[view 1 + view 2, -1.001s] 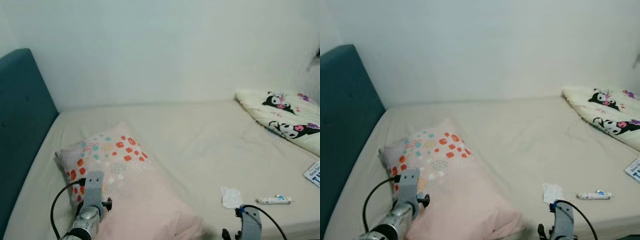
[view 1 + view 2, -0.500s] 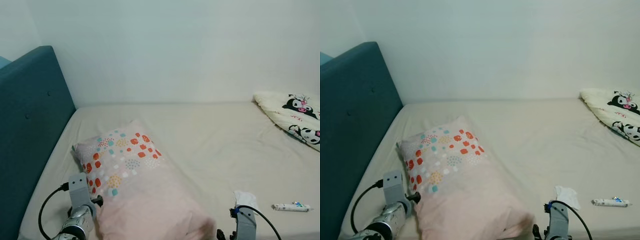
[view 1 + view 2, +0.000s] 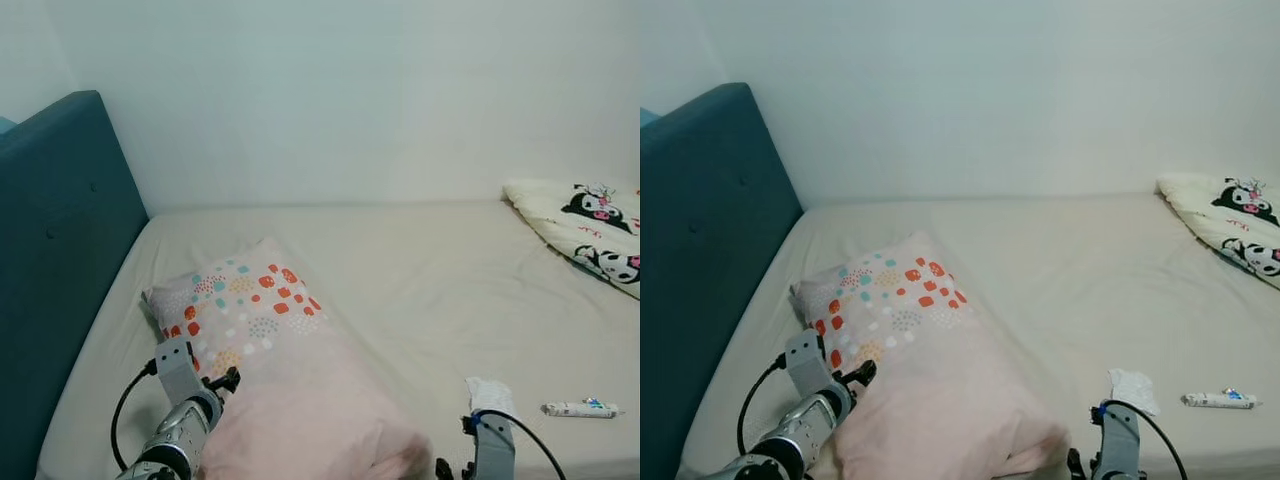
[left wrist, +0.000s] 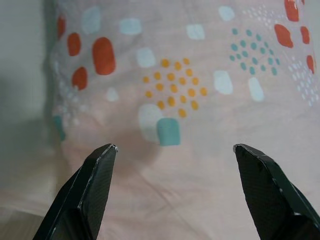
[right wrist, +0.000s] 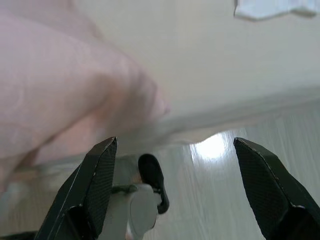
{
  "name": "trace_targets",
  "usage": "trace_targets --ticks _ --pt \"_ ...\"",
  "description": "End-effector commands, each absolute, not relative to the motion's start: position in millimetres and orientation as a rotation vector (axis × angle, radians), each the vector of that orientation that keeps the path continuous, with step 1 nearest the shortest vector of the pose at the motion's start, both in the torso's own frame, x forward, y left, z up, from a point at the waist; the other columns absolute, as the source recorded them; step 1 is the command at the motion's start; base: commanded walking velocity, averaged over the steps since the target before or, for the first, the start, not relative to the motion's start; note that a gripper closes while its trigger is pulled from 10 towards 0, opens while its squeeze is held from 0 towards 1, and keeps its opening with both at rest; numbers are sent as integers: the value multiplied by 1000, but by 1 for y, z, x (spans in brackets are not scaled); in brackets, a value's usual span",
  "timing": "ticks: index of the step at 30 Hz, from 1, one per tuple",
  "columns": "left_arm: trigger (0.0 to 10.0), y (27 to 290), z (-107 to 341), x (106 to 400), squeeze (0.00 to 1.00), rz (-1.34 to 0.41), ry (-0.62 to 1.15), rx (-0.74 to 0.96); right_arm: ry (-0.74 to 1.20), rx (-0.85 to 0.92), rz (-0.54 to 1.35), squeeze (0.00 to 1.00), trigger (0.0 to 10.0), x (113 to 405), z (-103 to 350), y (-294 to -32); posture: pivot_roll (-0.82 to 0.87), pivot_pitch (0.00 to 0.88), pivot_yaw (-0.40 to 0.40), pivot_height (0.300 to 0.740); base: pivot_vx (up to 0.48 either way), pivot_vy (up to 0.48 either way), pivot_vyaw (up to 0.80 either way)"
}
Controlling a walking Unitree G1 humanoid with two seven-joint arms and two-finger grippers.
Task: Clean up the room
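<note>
left wrist view: left gripper [image 4: 172, 150] fingers spread over pink, dot-patterned pillow [image 3: 280, 380]; right gripper [image 5: 175, 147] spread too.

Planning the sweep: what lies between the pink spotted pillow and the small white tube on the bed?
A crumpled white tissue, between the pink spotted pillow and the white tube; seen in both eye views.

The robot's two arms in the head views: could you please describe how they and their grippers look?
Both arms are silver metal with grey wrist blocks. A black cable loops beside the left arm, and another arcs from the right arm, which carries a small blue mark. Each gripper, left gripper and right gripper, has two long, tapering black fingers.
</note>
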State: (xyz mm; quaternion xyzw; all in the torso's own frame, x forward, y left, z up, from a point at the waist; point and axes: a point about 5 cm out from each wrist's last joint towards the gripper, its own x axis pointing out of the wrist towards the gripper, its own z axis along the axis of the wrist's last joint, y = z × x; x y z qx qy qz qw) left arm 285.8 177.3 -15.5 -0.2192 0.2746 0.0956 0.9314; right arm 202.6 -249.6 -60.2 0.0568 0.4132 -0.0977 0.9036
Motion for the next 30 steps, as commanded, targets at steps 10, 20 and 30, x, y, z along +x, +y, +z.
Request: trace_targets --ticks 10,20,30 --pt "10000 191 -8 292 0 236 526 -432 735 134 -210 0 10000 225 -43 -257 -60 0 38 626 0 0 0" --pt "10000 186 -5 296 0 246 516 -571 601 162 -193 0 10000 244 -24 -262 -82 0 44 616 0 0 0" --pt "10000 145 12 312 0 -7 396 -1074 513 178 -182 0 10000 253 -12 -266 -120 0 57 616 0 0 0"
